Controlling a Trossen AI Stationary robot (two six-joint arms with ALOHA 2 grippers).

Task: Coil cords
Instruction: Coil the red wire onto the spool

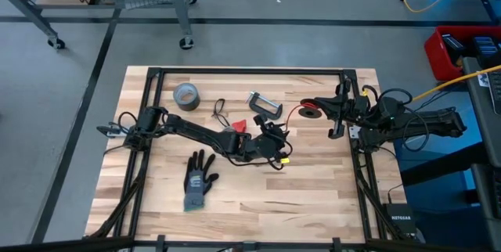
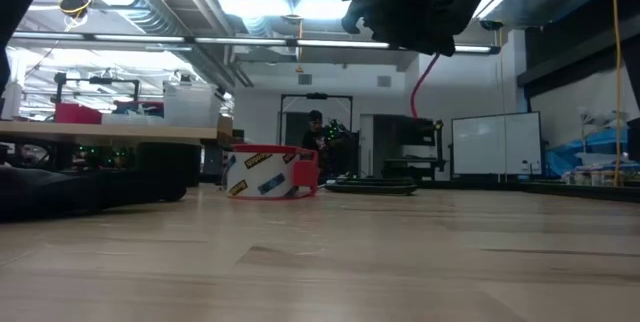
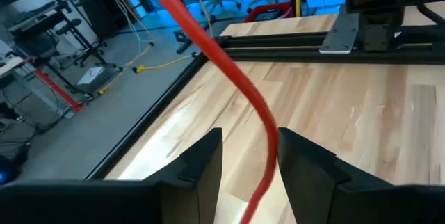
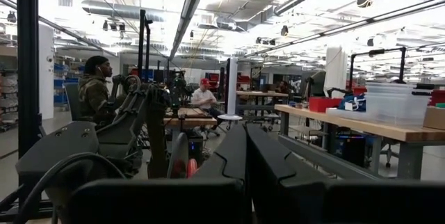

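1. Cords: two. One red cord point(image 3: 243, 85) runs between the parted fingers of the left claw point(image 3: 250, 165), mid-bench; whether they touch it is unclear. One black cord point(image 1: 220, 112) lies looped beside the tape.
2. Claws: two. The left claw is released; the right claw point(image 1: 338, 111) is clenched on the red cord's spool, raised at the bench's right edge.
3. Other items on the wooden bench point(image 1: 313, 197): one grey tape roll point(image 1: 185, 95), one dark glove point(image 1: 200, 180), one metal clamp point(image 1: 264, 105), one red-edged tape ring point(image 2: 270, 172).
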